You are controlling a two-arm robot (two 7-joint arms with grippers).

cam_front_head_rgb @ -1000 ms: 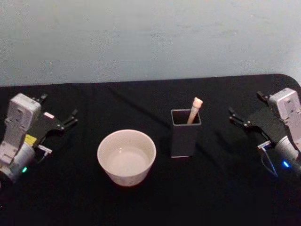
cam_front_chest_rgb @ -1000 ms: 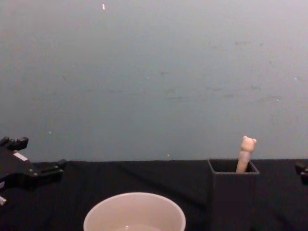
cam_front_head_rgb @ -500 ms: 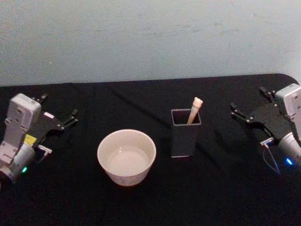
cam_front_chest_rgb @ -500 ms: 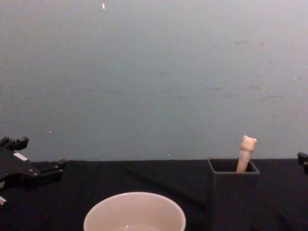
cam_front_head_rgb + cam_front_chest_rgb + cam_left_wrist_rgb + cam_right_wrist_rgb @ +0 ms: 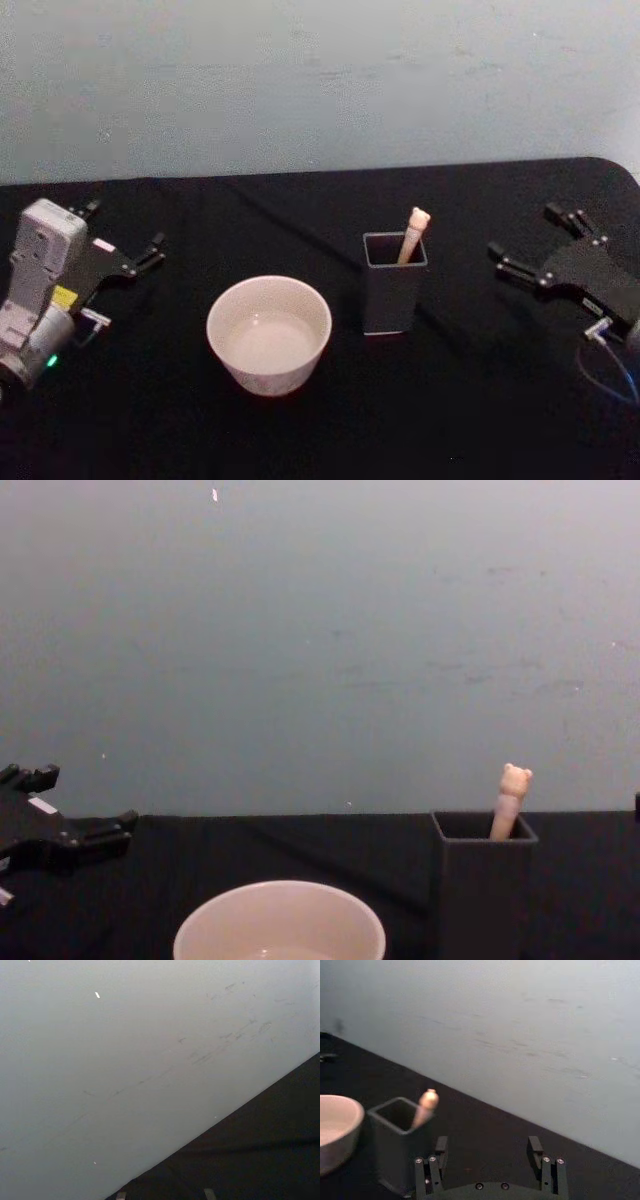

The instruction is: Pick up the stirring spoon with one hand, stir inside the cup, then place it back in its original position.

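Observation:
The stirring spoon [image 5: 413, 233] stands in a dark grey square holder [image 5: 393, 290] right of centre, its beige bear-head handle [image 5: 514, 783] poking above the rim; the bowl is hidden inside. To the holder's left sits the cream-white cup [image 5: 268, 333]. My right gripper [image 5: 523, 230] hovers open to the right of the holder, well apart from it. In the right wrist view its fingers [image 5: 441, 1146] frame bare cloth, with the spoon [image 5: 423, 1106] and holder [image 5: 395, 1145] off to one side. At the far left, my left gripper [image 5: 123, 226] rests open, holding nothing.
A black cloth covers the table [image 5: 470, 400], which ends at a pale grey-blue wall [image 5: 320, 80] behind. Open cloth lies between the holder and the right gripper and in front of the cup. The table's back right corner [image 5: 610, 165] is rounded.
My right arm has swung outward toward the right edge, its gripper staying open. The left arm, spoon, holder and cup have not moved.

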